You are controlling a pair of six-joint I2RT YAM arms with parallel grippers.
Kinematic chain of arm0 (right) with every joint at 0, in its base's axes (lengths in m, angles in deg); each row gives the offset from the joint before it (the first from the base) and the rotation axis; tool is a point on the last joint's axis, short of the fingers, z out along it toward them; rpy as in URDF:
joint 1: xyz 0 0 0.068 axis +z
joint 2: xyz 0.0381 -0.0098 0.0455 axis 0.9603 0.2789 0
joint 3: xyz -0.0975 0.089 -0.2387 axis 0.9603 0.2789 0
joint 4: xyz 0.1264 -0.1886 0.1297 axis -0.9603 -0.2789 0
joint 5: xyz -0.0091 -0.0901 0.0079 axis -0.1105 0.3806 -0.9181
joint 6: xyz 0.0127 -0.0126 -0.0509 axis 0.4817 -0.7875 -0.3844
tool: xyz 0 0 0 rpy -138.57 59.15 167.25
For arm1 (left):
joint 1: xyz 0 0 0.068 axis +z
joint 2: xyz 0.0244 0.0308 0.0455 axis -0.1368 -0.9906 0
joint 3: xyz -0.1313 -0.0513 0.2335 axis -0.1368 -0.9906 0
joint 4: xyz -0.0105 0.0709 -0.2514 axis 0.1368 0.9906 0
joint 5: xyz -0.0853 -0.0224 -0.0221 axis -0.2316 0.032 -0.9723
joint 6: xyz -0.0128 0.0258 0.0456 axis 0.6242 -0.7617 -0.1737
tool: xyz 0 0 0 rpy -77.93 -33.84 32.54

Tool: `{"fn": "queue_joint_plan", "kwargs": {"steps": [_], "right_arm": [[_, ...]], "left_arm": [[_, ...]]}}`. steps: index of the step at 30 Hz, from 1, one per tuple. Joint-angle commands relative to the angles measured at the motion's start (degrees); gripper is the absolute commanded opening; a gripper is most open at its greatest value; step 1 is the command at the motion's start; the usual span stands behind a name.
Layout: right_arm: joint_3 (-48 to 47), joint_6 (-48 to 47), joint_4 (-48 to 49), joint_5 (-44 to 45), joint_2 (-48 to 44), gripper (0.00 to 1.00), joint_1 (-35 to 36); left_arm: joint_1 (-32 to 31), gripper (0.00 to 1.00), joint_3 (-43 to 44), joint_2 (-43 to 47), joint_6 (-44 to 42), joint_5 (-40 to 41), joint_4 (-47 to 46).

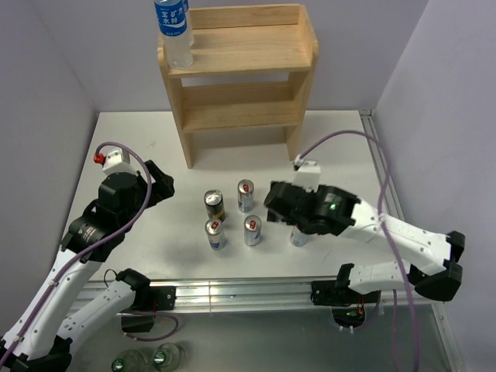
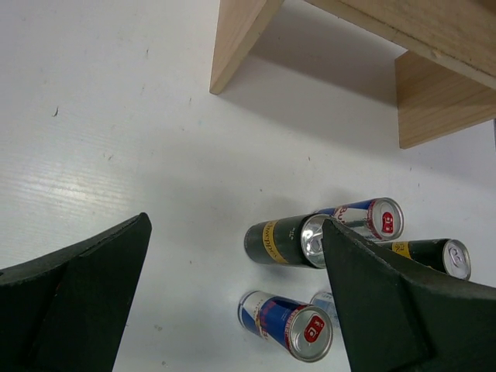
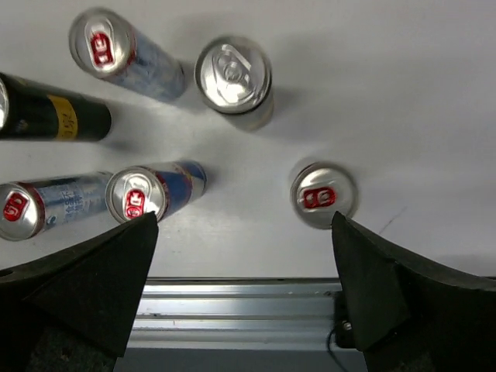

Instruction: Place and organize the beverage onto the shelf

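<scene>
The light wooden shelf (image 1: 240, 85) stands at the back of the table, with a clear water bottle (image 1: 173, 31) with a blue label on its top tier at the left. Several slim cans stand on the table in front of it: a black one (image 1: 215, 204), Red Bull cans (image 1: 246, 194) (image 1: 215, 233) (image 1: 253, 229) and one (image 1: 298, 235) partly under my right arm. My right gripper (image 1: 280, 203) hovers open over the cans; from the right wrist I look down on the tops, a red-tab can (image 3: 324, 194) nearest, gripper (image 3: 244, 294) empty. My left gripper (image 1: 161, 186) is open and empty left of the cans (image 2: 232, 310).
The left wrist view shows a black can (image 2: 285, 240), a blue Red Bull can (image 2: 287, 325) and the shelf's side panels (image 2: 236, 43). A metal rail (image 1: 248, 291) runs along the table's front edge. Walls close in on both sides.
</scene>
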Motion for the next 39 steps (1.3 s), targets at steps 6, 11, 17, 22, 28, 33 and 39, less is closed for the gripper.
{"fn": "queue_joint_plan", "kwargs": {"steps": [6, 11, 17, 22, 28, 33, 39], "right_arm": [[17.6, 26.5, -6.3, -1.3, -9.0, 1.00, 10.5], [22.2, 31.4, -9.3, -2.2, -10.0, 1.00, 11.7], [29.1, 30.8, 0.9, -2.5, -11.6, 1.00, 12.1], [35.5, 31.0, 7.5, -1.6, -12.4, 1.00, 12.1], [39.2, 28.5, 17.1, 2.1, -9.2, 1.00, 12.0], [41.0, 31.3, 19.8, 7.2, -5.3, 1.00, 11.9], [44.5, 37.8, 21.8, 13.7, -0.8, 1.00, 11.8]], "left_arm": [[-0.2, 0.99, 2.2, -0.2, -2.2, 2.2, -4.0], [-0.2, 0.99, 2.2, -1.1, -3.4, 1.5, -4.8], [-0.3, 0.99, 0.7, -0.3, -3.8, 1.2, -6.8], [-0.2, 0.99, -0.4, 0.8, -5.1, 1.7, -7.3], [-0.3, 0.99, -1.2, 2.3, -5.2, 1.7, -7.2], [-0.2, 0.99, -1.0, 2.8, -6.0, 2.6, -7.0], [-0.2, 0.99, -2.3, 3.8, -5.7, 3.3, -7.8]]}}
